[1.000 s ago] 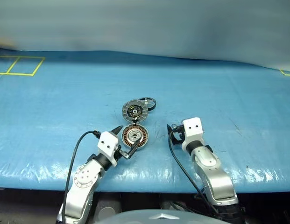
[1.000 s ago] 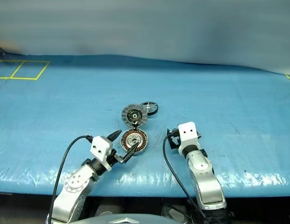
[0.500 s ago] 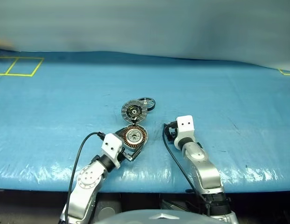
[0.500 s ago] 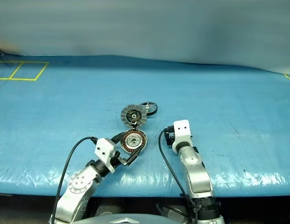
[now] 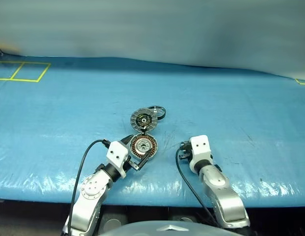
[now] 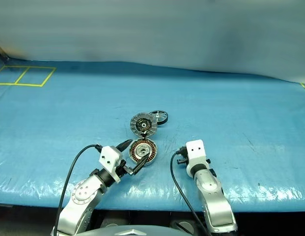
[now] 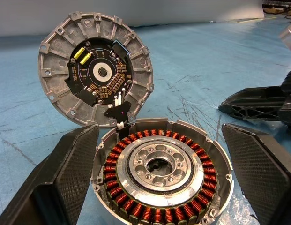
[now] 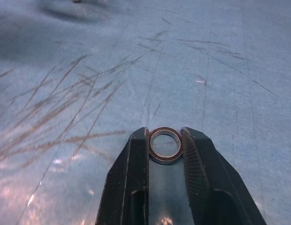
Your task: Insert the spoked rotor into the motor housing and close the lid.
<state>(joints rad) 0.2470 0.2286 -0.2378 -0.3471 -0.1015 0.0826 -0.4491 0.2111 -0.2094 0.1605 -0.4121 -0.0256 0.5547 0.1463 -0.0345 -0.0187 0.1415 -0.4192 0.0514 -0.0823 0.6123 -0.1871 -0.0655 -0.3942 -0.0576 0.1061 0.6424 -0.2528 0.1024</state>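
The motor housing (image 7: 159, 168), a grey cup with copper windings, lies open near the table's front. My left gripper (image 5: 136, 151) stands open with one finger on each side of it, not touching. The lid (image 7: 96, 70) lies flipped open just behind, joined to the housing, its black-yellow inside facing up. The black spoked rotor (image 6: 158, 116) rests behind the lid to the right. To the housing's right, my right gripper (image 8: 165, 136) is shut on a small metal ring (image 8: 165, 144), low over the blue sheet.
A blue plastic sheet (image 5: 231, 108) covers the table, scratched near the right gripper. Yellow tape squares (image 5: 19, 71) mark the far left corner. The table's front edge (image 5: 157, 189) runs just below both wrists.
My right gripper has closed on the small ring and drawn back toward the front edge. The left gripper keeps its place around the housing. The camera has shifted slightly.
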